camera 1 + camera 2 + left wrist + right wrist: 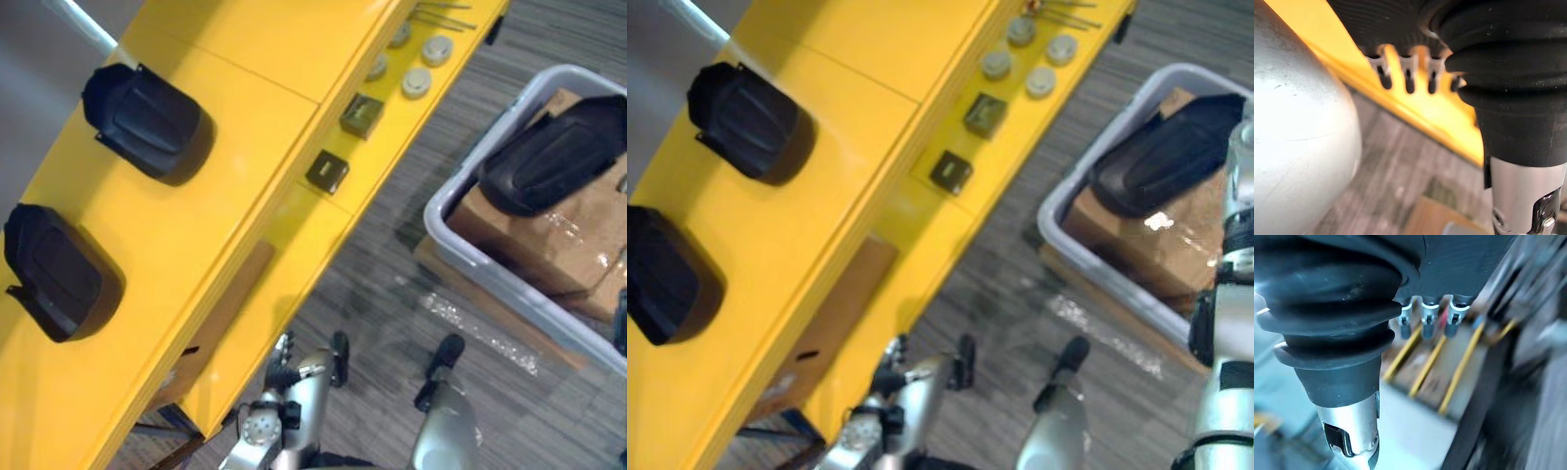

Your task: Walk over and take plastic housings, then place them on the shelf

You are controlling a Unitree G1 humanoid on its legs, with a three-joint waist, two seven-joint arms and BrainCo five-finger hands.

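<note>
The left hand (1396, 22) hung beside the edge of the yellow shelf (245, 59), and it was open. The right hand (1459, 264) was open too, and everything past it was a blur. The grey bin (490, 279) was cut off at the side, so part of it was hidden. Some thin sticks (441, 15) at the far end of the shelf were too small to count.

There were three black plastic housings. Two lay on top of the shelf, apart from each other: the far housing (147, 119) and the near housing (59, 272). The third housing (554, 157) lay in the bin, on a brown box (549, 245). On the lower step of the shelf sat four round grey discs (1040, 80) close together and two small square boxes (361, 115), one after the other.
</note>
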